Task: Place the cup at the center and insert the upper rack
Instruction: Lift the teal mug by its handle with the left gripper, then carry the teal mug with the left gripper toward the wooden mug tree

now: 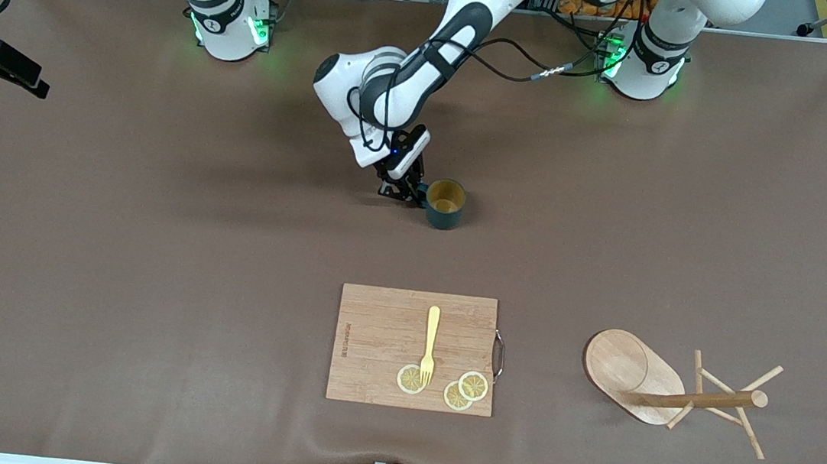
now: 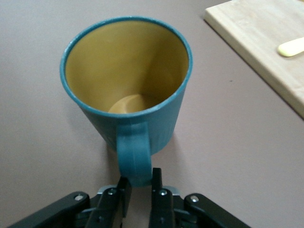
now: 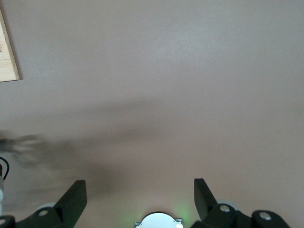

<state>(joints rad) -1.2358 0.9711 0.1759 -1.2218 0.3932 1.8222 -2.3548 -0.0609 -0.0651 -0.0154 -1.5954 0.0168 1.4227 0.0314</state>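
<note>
Front view shows the cup point(image 1: 446, 203) standing upright on the brown table point(image 1: 114, 231), about midway between the two arms' ends and farther from the camera than the cutting board point(image 1: 379, 344). The left tool point(image 1: 404, 191) is down at the cup's side that faces the right arm's end, its fingers pinching the cup's small handle. In the left wrist view the two fingers point(image 2: 124, 190) are pressed together on the lower end of that handle point(image 2: 134, 159), and the cup's yellowish inside point(image 2: 126, 71) is open to the camera, with a corner of the board and the tip of the fork's handle point(image 2: 291, 47) at the edge.

The rack point(image 1: 673, 390) stands upright near the left arm's end of the table, well apart from the cup and level with the board. Its oval base point(image 1: 626, 370) lies flat and its pole and thin pegs point upward.

On the board lie a yellow fork point(image 1: 430, 345) and three lemon slices point(image 1: 458, 390), the fork's tines resting on one slice.

The right tool point(image 3: 140, 197) waits with its fingers spread wide over bare table, as its own wrist view shows.
</note>
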